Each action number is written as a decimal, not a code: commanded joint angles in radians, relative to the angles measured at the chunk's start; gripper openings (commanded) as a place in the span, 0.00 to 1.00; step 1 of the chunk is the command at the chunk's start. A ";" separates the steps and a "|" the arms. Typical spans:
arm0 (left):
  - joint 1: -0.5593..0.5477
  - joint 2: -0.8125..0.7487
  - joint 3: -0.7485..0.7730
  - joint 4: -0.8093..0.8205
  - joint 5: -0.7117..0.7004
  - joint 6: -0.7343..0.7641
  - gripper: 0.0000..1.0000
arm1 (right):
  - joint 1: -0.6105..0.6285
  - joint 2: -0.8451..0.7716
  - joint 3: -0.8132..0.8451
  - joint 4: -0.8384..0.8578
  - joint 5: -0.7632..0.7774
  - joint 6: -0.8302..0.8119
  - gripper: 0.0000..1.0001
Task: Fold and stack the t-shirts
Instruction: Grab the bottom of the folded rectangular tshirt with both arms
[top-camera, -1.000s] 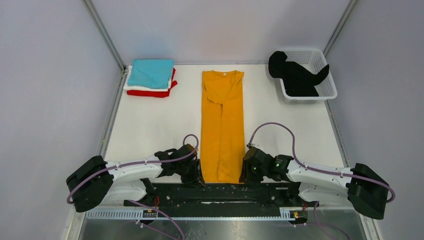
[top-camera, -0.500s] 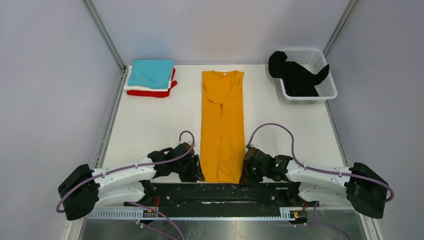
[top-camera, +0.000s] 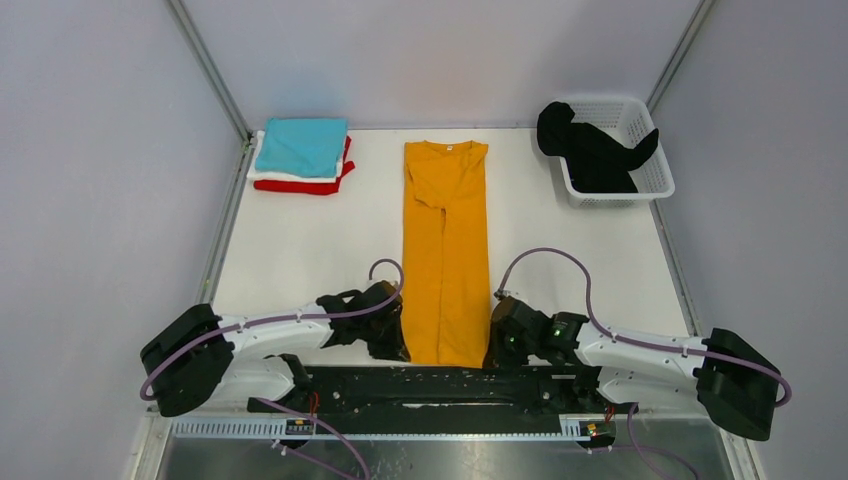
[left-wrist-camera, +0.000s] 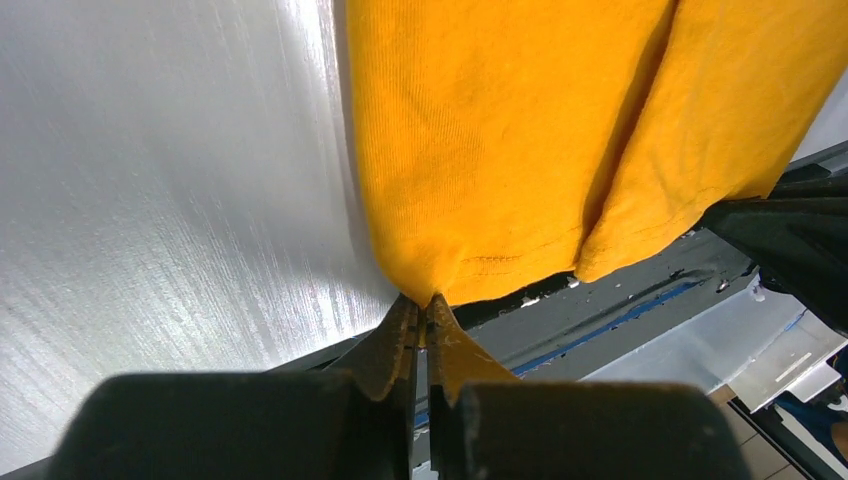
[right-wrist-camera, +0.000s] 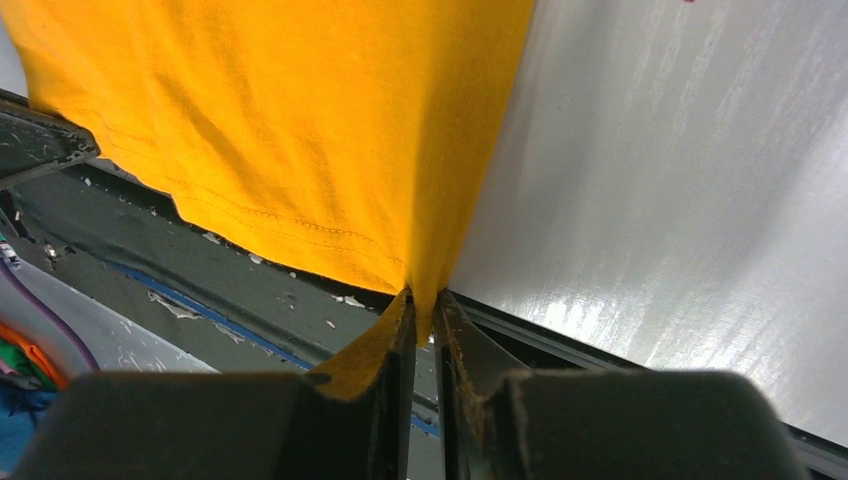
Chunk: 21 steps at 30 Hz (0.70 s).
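Mustard-orange t-shirt (top-camera: 445, 250): folded lengthwise, mid table (top-camera: 300, 260); near hem corners are pinched.
Left gripper (left-wrist-camera: 421, 308): clamped on hem's left corner.
Right gripper (right-wrist-camera: 423, 300): clamped on right corner.
Risk: thin pinch could be lost on lift; fold skewed by uneven pull.
Stack: teal t-shirt (top-camera: 300, 145) topmost, far left.
Basket (top-camera: 628, 116): black t-shirt (top-camera: 595, 160) held, far right.

The white table (top-camera: 300, 250) carries three things, well apart. Down its middle lies the mustard-orange t-shirt (top-camera: 445, 250), folded lengthwise into a narrow strip — collar at the far end, hem at the near edge. There it seems to lap just past the table over the dark rail (top-camera: 440, 385), though the wrist views are too close to be sure. In the far left corner sits a stack of folded t-shirts (top-camera: 298, 162) — the red t-shirt (top-camera: 300, 187) at the bottom touches the surface, with the white t-shirt (top-camera: 275, 177) and teal t-shirt (top-camera: 300, 145) above. In the far right corner stands a white plastic lattice basket (top-camera: 622, 198).
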 joint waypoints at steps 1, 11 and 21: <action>-0.006 -0.009 -0.024 -0.028 -0.020 0.008 0.00 | 0.009 -0.022 -0.013 -0.056 -0.016 -0.015 0.15; -0.027 -0.237 -0.115 0.003 0.040 -0.031 0.00 | 0.012 -0.126 0.003 -0.125 -0.106 -0.038 0.00; 0.063 -0.187 0.132 -0.067 -0.087 0.117 0.00 | -0.004 -0.122 0.130 -0.125 0.053 -0.093 0.00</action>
